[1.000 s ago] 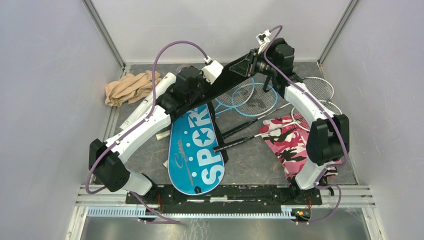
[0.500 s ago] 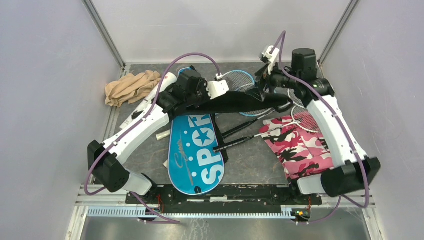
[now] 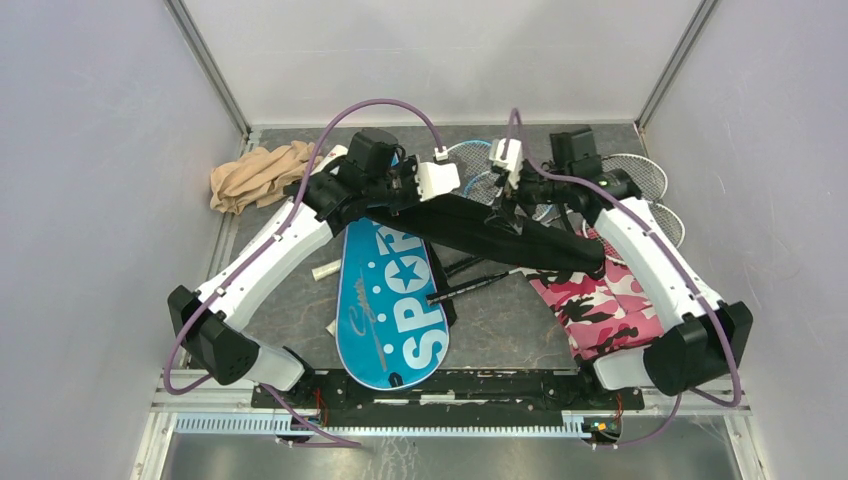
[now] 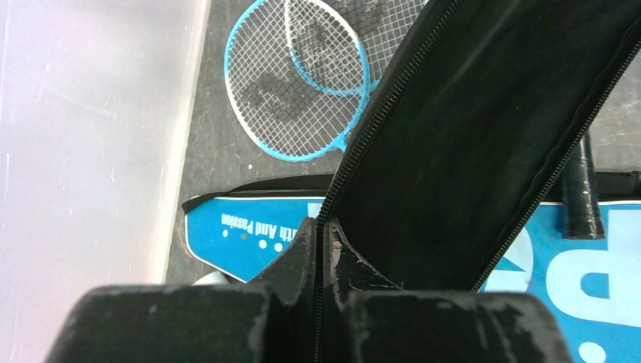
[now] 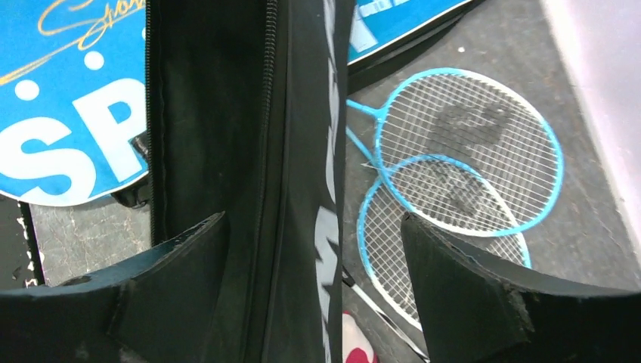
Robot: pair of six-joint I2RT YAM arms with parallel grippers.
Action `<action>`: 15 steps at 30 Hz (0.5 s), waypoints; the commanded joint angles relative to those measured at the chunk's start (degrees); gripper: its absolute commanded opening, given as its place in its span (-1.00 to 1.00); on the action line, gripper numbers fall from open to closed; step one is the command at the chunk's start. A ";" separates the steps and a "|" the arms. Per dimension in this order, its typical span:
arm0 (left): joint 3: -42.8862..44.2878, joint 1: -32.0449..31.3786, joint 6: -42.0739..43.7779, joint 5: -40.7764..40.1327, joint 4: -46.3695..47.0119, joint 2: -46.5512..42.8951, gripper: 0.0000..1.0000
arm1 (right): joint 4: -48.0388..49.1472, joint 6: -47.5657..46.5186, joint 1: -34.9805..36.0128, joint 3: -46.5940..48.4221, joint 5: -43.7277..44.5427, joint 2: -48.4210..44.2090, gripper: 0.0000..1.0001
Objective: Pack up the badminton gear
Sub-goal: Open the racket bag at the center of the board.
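Note:
My left gripper (image 3: 428, 192) is shut on the zipper edge of the black cover (image 3: 520, 240), which hangs open and slopes down to the right onto a pink camouflage cover (image 3: 600, 295). In the left wrist view the jaws (image 4: 323, 227) pinch the zipper of the black cover (image 4: 469, 144). My right gripper (image 3: 505, 200) stands open over the cover's middle. In its wrist view the right gripper (image 5: 314, 242) straddles the black cover (image 5: 227, 113) without closing on it. Two blue rackets (image 3: 478, 165) (image 5: 469, 136) (image 4: 295, 98) lie behind. The blue "SPORT" cover (image 3: 390, 300) lies flat in front.
Silver rackets (image 3: 645, 178) lie at the back right, by the right wall. A tan cloth bundle (image 3: 258, 172) sits at the back left. Two black racket handles (image 3: 478, 272) lie across the blue cover's right edge. Walls close in the table on three sides.
My right gripper has opened and let go of the black cover's far end, then swung toward the front and down over its middle. The cover has sunk from a raised stretch.

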 commanded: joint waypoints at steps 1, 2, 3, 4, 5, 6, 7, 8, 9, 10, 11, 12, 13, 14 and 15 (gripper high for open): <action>3.61 0.21 1.83 5.22 -0.82 -1.49 -0.96 | 2.96 -0.44 4.04 -0.84 4.56 2.65 0.70; 3.58 0.21 1.91 5.62 -0.95 -1.47 -0.96 | 3.88 0.49 4.35 -0.74 5.59 3.45 0.64; 3.46 0.21 1.98 6.01 -0.97 -1.46 -0.96 | 4.83 1.56 4.51 -0.41 6.58 4.50 0.52; 3.28 0.20 2.01 6.29 -1.02 -1.46 -0.96 | 5.35 2.19 4.62 0.22 7.48 5.47 0.31; 3.18 0.25 1.91 6.35 -1.00 -1.48 -0.96 | 5.73 3.17 4.70 0.75 8.58 6.27 0.08; 3.09 0.29 1.67 6.39 -0.71 -1.47 -0.96 | 6.46 4.49 4.72 1.37 9.44 6.89 -0.20; 2.83 0.30 1.08 6.27 -0.10 -1.46 -0.96 | 6.99 5.55 4.72 1.73 10.26 7.38 -0.43; 2.61 0.36 0.15 5.80 0.88 -1.46 -0.96 | 7.88 6.96 4.69 2.14 10.99 7.66 -0.71; 2.50 0.43 -1.30 5.00 2.34 -1.42 -0.96 | 9.22 8.83 4.73 2.11 12.20 7.62 -0.98; 2.54 0.51 -3.50 3.77 4.11 -1.21 -0.95 | 11.11 11.13 4.72 1.97 13.63 7.24 -0.99; 2.62 0.60 -6.02 1.95 6.12 -1.01 -0.88 | 13.00 12.96 4.74 1.73 15.23 6.76 -1.00; 2.95 0.64 -8.75 -1.28 8.53 -0.82 -0.66 | 15.38 15.94 4.63 1.42 17.69 6.21 -0.99; 3.17 0.71 -11.89 -3.99 10.83 -0.68 -0.24 | 17.03 18.52 4.64 1.16 20.47 5.75 -0.99; 3.64 0.73 -15.76 -6.96 13.84 -0.49 0.22 | 18.79 20.89 4.65 1.08 22.48 5.22 -1.00; 4.59 0.74 -18.55 -9.54 15.56 -0.16 0.57 | 20.20 22.78 4.64 0.94 24.55 4.77 -1.00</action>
